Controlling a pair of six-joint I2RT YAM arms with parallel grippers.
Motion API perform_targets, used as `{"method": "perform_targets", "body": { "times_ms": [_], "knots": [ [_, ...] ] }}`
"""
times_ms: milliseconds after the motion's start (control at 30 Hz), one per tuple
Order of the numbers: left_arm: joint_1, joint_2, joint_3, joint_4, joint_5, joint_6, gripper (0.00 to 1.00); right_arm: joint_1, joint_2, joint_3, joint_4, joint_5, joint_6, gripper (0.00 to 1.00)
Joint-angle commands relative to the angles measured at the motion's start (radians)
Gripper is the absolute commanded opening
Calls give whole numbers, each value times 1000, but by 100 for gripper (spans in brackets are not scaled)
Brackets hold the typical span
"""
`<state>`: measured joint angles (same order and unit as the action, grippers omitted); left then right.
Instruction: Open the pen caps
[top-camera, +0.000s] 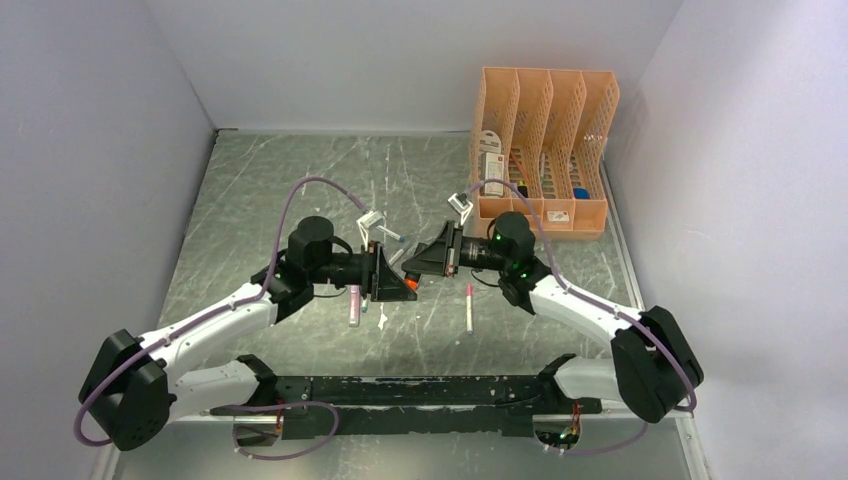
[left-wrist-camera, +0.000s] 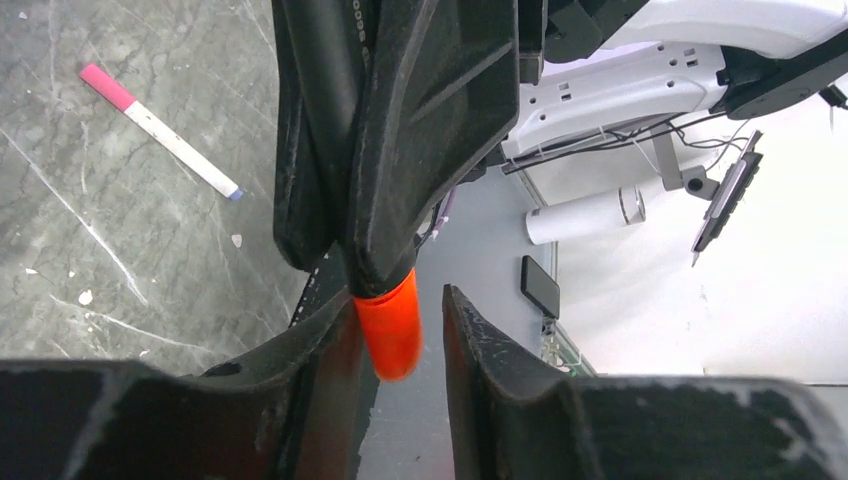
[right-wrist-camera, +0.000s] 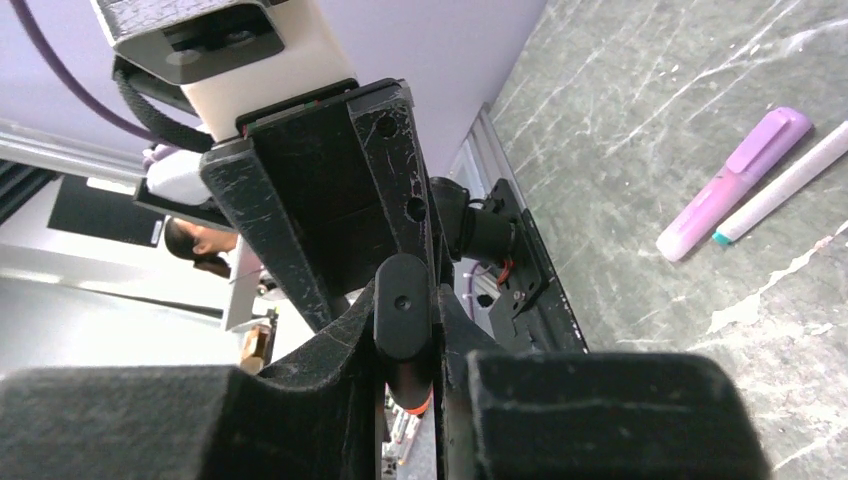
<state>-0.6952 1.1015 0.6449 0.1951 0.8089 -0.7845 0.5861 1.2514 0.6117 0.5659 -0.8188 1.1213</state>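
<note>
My two grippers meet above the middle of the table. My right gripper (top-camera: 420, 264) (right-wrist-camera: 405, 298) is shut on the thick black marker (right-wrist-camera: 402, 325). The marker's orange cap (left-wrist-camera: 392, 335) sticks out past the right gripper's fingers (left-wrist-camera: 420, 130), toward the left wrist camera. My left gripper (top-camera: 403, 278) (left-wrist-camera: 398, 302) is open with its jaws on either side of the orange cap. The cap lies against the left-hand finger, with a gap to the other. A white pen with a pink cap (top-camera: 469, 306) (left-wrist-camera: 158, 130) lies on the table. A pink-purple highlighter (top-camera: 354, 303) (right-wrist-camera: 735, 182) also lies there.
A white pen with a teal end (right-wrist-camera: 785, 185) lies beside the highlighter. Another slim pen (top-camera: 396, 240) lies behind the grippers. An orange mesh file organizer (top-camera: 545, 150) stands at the back right. Grey walls enclose the marbled table (top-camera: 260, 200).
</note>
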Motion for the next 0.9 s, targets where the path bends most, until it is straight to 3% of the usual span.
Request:
{"method": "perform_targets", "body": {
  "times_ms": [0,133,267,400,600,700,733,800,867],
  "knots": [
    [-7,-18,-17,124,44,-47,39,-23,-14,-36,180,-8,104,0],
    [-7,-8,-36,181,52,-81,32,-23,-17,-47,201,1,122,0],
    [-6,1,-37,199,46,-98,39,-23,-31,-50,174,21,107,0],
    [-7,-1,-37,202,32,-103,53,-24,-39,-54,164,30,103,0],
    [-7,3,-35,207,24,-107,55,-22,-39,-50,156,35,98,0],
    [-6,9,-34,211,28,-107,47,-22,-36,-48,153,36,96,0],
    [-7,12,-35,219,30,-110,39,-20,-36,-45,149,37,94,0],
    [-7,20,-39,236,33,-119,10,-20,-38,-40,133,41,85,0],
    [-7,28,-40,247,34,-127,7,-18,-38,-34,117,45,74,0]
  ]
}}
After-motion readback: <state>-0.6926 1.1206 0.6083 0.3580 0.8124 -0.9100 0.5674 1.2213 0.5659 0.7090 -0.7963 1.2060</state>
